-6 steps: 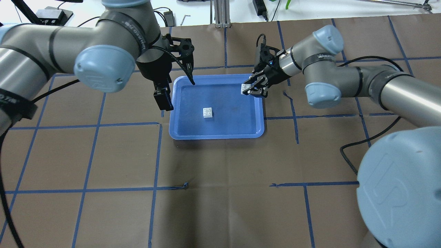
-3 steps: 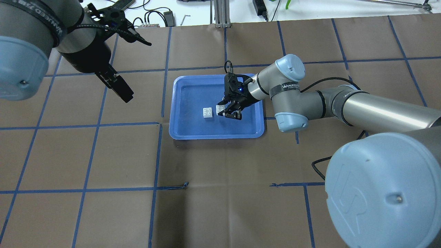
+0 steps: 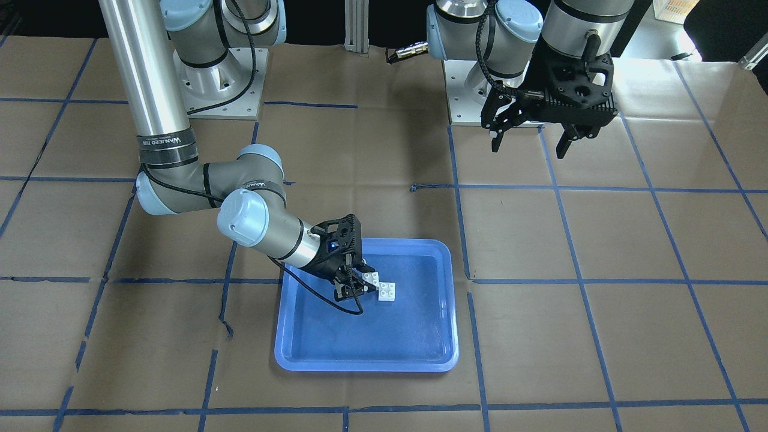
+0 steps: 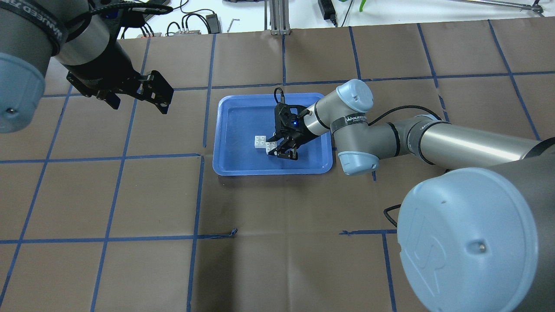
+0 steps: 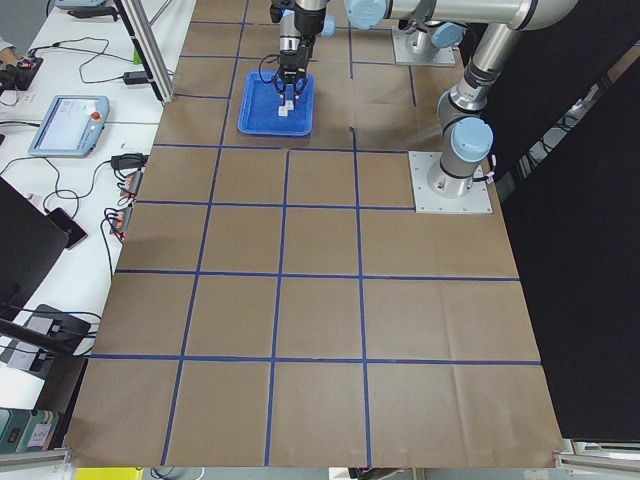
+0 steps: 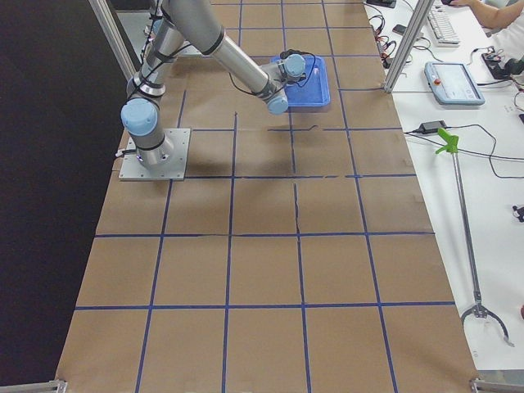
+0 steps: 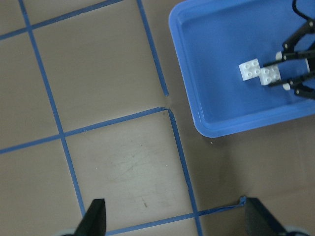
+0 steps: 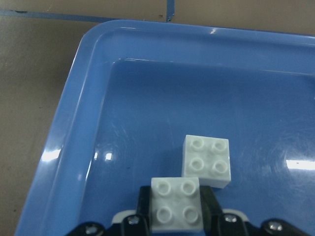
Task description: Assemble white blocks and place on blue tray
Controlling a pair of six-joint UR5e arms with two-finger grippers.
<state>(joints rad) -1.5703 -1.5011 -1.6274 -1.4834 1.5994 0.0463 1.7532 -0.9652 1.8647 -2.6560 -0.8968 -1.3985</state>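
Right gripper [image 4: 274, 148] grips block [image 8: 176, 205]; second block [image 8: 206, 161] adjacent.

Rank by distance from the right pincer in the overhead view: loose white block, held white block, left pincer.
1. Held white block, gripped in the right pincer.
2. Loose white block, just left, on the blue tray.
3. Left pincer, far left, beyond the tray.
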